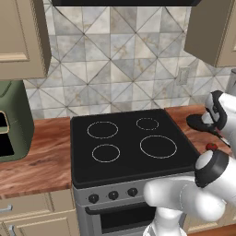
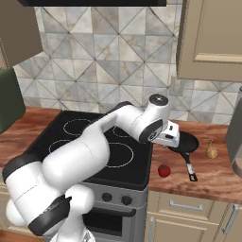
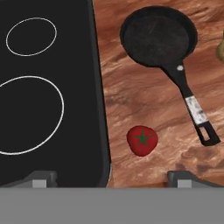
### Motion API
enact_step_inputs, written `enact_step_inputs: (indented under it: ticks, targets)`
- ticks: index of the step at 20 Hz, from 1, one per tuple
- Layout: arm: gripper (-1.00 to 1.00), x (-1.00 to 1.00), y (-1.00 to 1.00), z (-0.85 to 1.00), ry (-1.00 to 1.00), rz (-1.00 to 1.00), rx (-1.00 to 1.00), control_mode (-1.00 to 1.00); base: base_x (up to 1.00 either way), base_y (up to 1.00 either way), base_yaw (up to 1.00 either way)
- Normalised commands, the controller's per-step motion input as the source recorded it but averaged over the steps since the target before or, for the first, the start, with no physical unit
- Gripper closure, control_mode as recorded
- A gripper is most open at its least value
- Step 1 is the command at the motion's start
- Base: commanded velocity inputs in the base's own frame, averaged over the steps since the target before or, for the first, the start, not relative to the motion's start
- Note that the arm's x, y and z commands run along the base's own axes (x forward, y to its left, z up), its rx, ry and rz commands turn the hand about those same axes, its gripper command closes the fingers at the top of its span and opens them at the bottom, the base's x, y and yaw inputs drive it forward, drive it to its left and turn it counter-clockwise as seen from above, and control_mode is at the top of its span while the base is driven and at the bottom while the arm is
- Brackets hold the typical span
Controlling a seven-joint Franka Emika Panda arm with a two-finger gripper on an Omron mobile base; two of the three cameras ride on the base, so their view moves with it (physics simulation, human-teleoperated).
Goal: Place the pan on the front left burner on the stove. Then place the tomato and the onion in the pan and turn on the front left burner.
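The hand (image 3: 109, 177) hangs above the worktop (image 3: 144, 109) with its jaws spread wide and nothing between them; its two dark fingertips (image 3: 41, 177) rise at the bottom of the hand view. Just above them, lower centre of that frame, lies the tomato (image 3: 142, 140), on the wood beside the stove (image 3: 43, 131) edge. Higher up, in the upper right, sits the pan (image 3: 158, 37), its handle (image 3: 190, 103) running down toward the lower right and ending in a silvery tip with a dark loop. At the far right edge a sliver of the onion (image 3: 220, 50) shows, just beside the pan's rim.

In the left base view the front left burner (image 1: 105, 153) lies bare at the lower left of the black glass, well apart from the pan at the right edge of that frame.

The pan looks rigid and moderately heavy toward the bowl, so a hold on the thin handle near the bowl should limit tipping; the silvery tip may be slick. The tomato and onion are round and likely to roll.
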Motion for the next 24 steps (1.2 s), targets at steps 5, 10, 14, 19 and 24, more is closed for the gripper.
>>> enact_step_inputs:
  ticks: [5,10,14,19,24]
  targets:
    - [-1.00,0.15,-0.26,-0.05,0.00,0.00,-0.03,-1.00,0.00,0.00,0.00]
    - [-1.00,0.09,-0.39,-0.15,0.00,0.00,-0.02,-1.00,0.00,0.00,0.00]
    - [-1.00,0.16,-0.35,-0.26,0.00,0.00,0.00,-1.00,0.00,0.00,0.00]
    - [-1.00,0.22,-0.35,-0.25,0.00,0.00,0.00,-1.00,0.00,0.00,0.00]
    - [-1.00,0.15,-0.37,-0.17,0.00,0.00,0.00,-1.00,0.00,0.00,0.00]
